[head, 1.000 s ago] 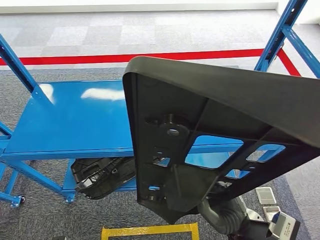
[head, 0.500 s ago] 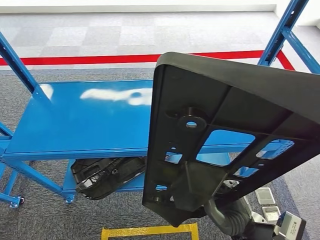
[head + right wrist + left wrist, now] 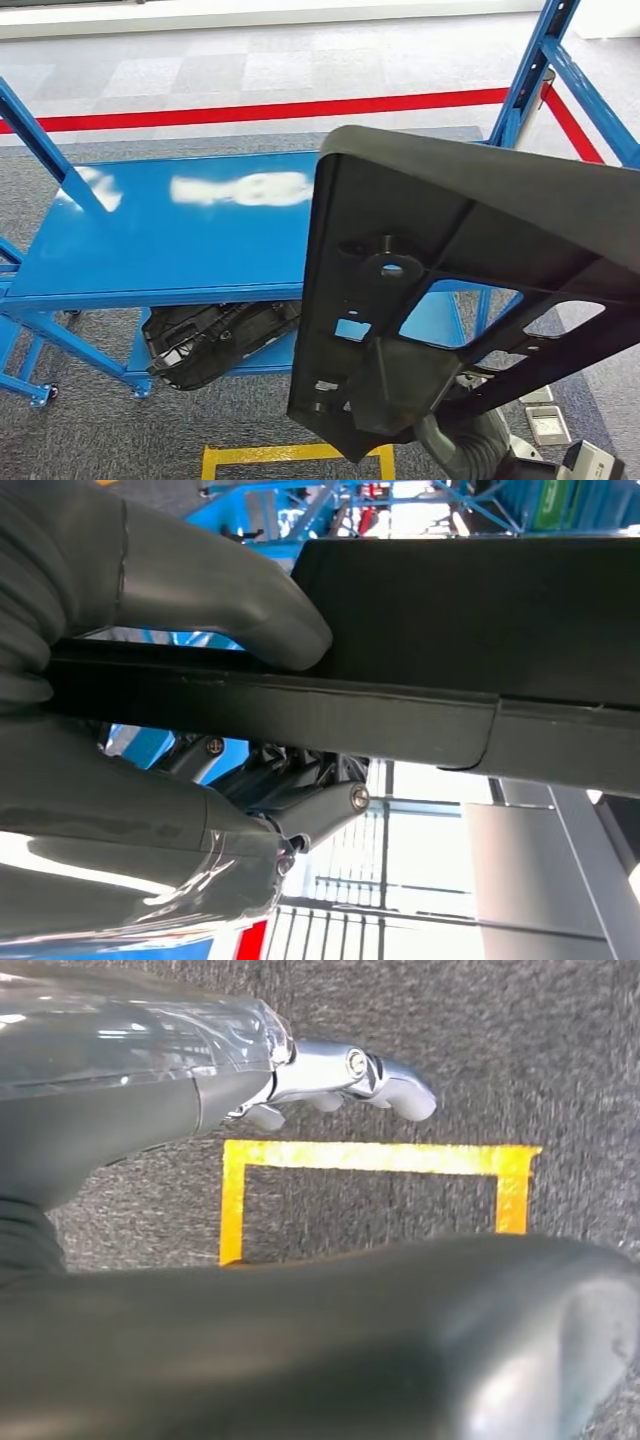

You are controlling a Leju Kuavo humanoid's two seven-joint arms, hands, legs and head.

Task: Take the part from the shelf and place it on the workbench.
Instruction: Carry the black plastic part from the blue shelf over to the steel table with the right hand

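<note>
Head view: your robot carries a large black plastic panel (image 3: pixel 423 300), ribbed and pierced with openings, lifted clear of the blue steel shelf (image 3: pixel 173 240) and tilted in front of the camera. A second black part (image 3: pixel 219 340) lies on the shelf's lower tier. A red floor line (image 3: pixel 226 110) runs behind the shelf, and a yellow floor marking (image 3: pixel 294 458) lies near the robot.

Left wrist view: your left hand (image 3: pixel 347 1075) hangs over grey carpet and the yellow marking, fingers loosely extended and holding nothing.

Right wrist view: your right hand (image 3: pixel 189 680) clamps the panel's edge, the thumb (image 3: pixel 226 605) pressed on one face and the other fingers beneath.

The pick looks done; the carry and the placing on the workbench are left.
</note>
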